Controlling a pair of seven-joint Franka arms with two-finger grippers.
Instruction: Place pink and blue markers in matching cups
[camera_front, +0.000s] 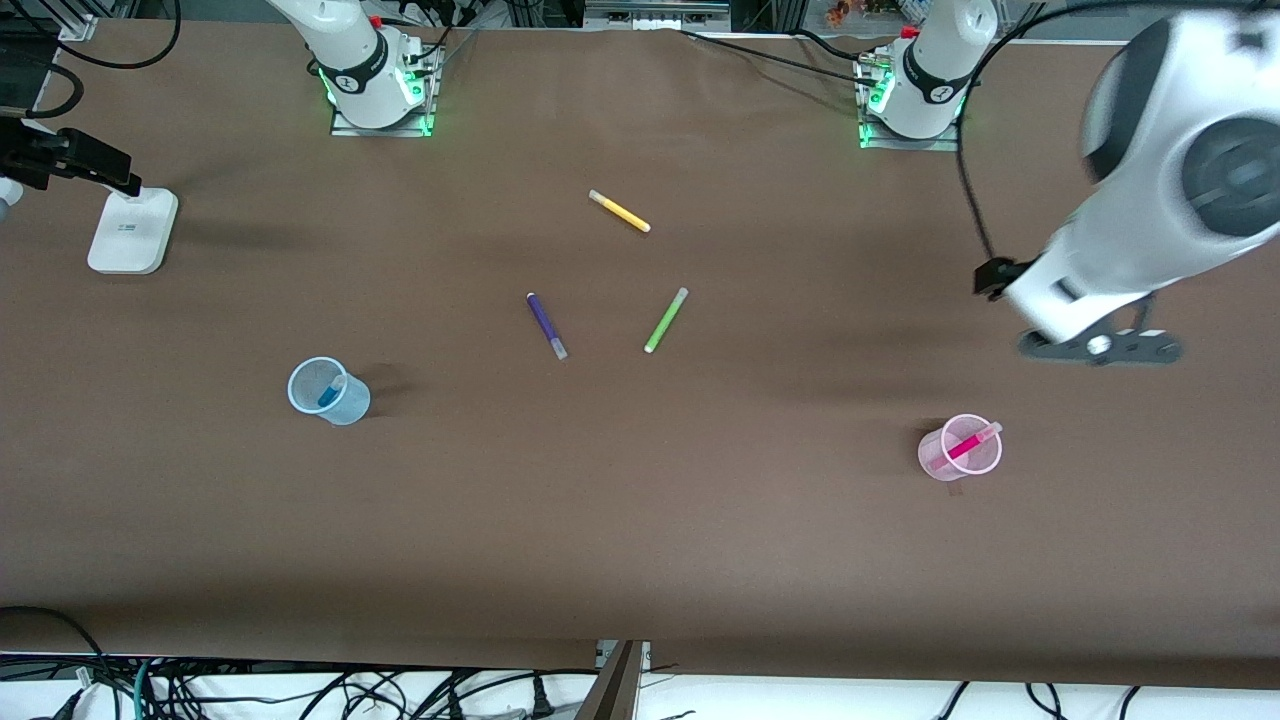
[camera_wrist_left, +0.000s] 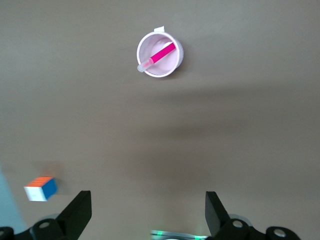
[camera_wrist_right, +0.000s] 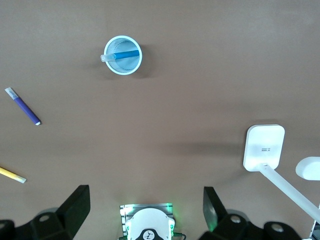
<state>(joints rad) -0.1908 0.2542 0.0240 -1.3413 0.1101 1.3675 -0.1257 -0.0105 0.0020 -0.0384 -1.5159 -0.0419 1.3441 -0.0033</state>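
Nearest the front camera, the small translucent pale pink plastic cup (camera_front: 961, 449) is standing upright toward the left arm's end of the table, and the magenta-pink marker with its pale cap (camera_front: 968, 443) is leaning inside it, cap end resting over the rolled rim because the pen is longer than the cup is tall. A little farther from the camera, toward the right arm's end, the translucent pale blue plastic cup (camera_front: 327, 391) is holding the bright blue marker (camera_front: 330, 391) in the same slanted way. By the look of it, both pens are sitting in their matching colours and the sorting is done.

Farther up the brown table (camera_front: 700, 560), the distractors are lying flat and apparently untouched: the dark purple marker (camera_front: 546, 325) and the lime green marker (camera_front: 666, 320) near the middle, the yellow marker (camera_front: 619, 211) farther still. A small multicoloured cube (camera_wrist_left: 41, 188) is showing in the left wrist view, well apart from the pink cup.

The left gripper (camera_front: 1100, 346) is hanging in the air over bare table toward the left arm's end, fingers (camera_wrist_left: 80, 210) spread wide and holding nothing. The right gripper (camera_wrist_right: 145, 210) is showing at the far left edge of the front view, high over its arm's base, fingers likewise wide apart and empty, with a white camera stand (camera_front: 132, 231) near that end. The right arm is looking like it is waiting while the left arm is moving, both clear of the cups.
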